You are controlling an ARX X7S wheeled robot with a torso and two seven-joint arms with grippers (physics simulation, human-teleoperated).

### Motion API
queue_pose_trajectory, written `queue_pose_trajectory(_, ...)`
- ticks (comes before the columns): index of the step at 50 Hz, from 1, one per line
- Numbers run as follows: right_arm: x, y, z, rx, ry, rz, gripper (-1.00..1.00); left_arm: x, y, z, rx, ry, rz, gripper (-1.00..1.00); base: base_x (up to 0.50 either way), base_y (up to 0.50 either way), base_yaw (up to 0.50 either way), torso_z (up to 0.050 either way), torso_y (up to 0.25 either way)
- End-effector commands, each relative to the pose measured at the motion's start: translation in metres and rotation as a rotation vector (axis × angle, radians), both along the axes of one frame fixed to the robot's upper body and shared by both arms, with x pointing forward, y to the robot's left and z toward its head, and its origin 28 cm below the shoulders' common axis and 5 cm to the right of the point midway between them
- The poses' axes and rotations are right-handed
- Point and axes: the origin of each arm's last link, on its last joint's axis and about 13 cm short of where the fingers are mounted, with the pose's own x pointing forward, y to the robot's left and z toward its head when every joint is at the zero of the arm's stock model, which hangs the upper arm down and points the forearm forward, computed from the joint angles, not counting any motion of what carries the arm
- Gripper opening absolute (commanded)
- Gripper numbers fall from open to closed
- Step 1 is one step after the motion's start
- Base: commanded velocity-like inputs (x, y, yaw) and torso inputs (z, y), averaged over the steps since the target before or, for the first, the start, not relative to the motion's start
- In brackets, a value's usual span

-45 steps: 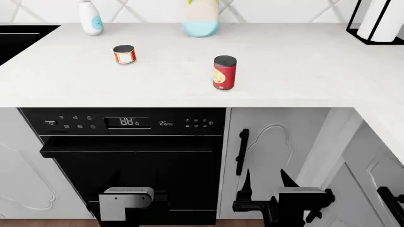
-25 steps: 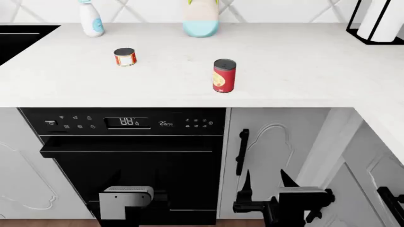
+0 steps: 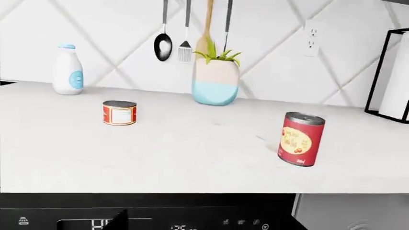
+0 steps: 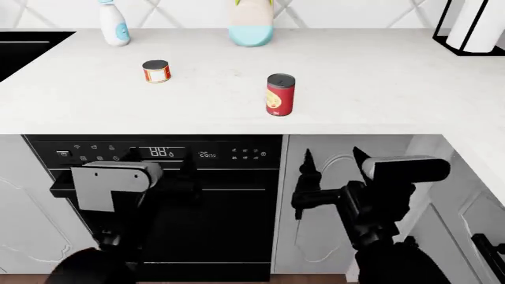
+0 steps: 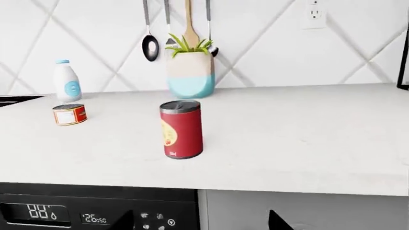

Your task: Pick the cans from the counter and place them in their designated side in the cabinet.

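Observation:
Two cans stand on the white counter [image 4: 379, 77]. The taller red can with a yellow label [image 4: 280, 94] [image 3: 301, 139] [image 5: 181, 129] is near the front edge. The squat red-and-white can [image 4: 156, 71] [image 3: 119, 112] [image 5: 70, 114] sits further back and left. Both grippers hang below the counter edge, in front of the oven and the cupboard door, apart from the cans. My right gripper [image 4: 332, 157] [image 5: 200, 221] is open and empty. My left gripper [image 4: 162, 161] shows partly white against the black oven, with one fingertip [image 3: 119, 221] set wide to the side, and it holds nothing.
A white bottle with a blue label [image 4: 115, 23] and a plant pot [image 4: 251, 26] stand at the back wall. A black-framed rack [image 4: 473, 26] is at the back right. Below the counter are a black oven [image 4: 158, 195] and a shut white door [image 4: 332, 195] with a black handle.
Both arms have risen from the bottom of the head view to the height of the oven's control panel. The cans stand where they were half a second ago.

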Motion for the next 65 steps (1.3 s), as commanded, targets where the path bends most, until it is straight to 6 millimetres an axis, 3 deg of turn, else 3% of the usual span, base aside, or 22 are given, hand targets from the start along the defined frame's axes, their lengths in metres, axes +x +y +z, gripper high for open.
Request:
queue_pose_trajectory(1,0.005,0.004,0.070,-0.009,-0.058,0.090,1.00,-0.010,0.013,0.072,0.076,-0.079,-0.069,1.00,0.00,0.00,0.00,0.000,0.000)
queue_pose_trajectory(11,0.048,0.014,0.104,-0.024,-0.030,0.148,1.00,-0.015,0.024,0.112,0.080,-0.080,-0.103,1.00,0.00,0.00,0.00,0.000,0.000)
queue_pose_trajectory(19,0.097,0.015,0.138,-0.041,-0.011,0.148,1.00,-0.019,0.028,0.148,0.029,-0.082,-0.180,1.00,0.00,0.00,0.00,0.000,0.000)
queue_pose_trajectory(38,0.184,0.044,0.211,-0.016,0.049,0.116,1.00,-0.026,0.037,0.187,0.060,-0.085,-0.172,1.00,0.00,0.00,0.00,0.000,0.000)
queue_pose_trajectory(52,0.183,0.066,0.221,-0.034,0.076,0.040,1.00,-0.030,0.043,0.226,-0.006,-0.127,-0.221,1.00,0.00,0.00,0.00,0.000,0.000)
queue_pose_trajectory(65,0.190,0.066,0.192,-0.061,0.100,-0.097,1.00,-0.042,0.044,0.232,0.021,-0.122,-0.233,1.00,0.00,0.00,0.00,0.000,0.000)
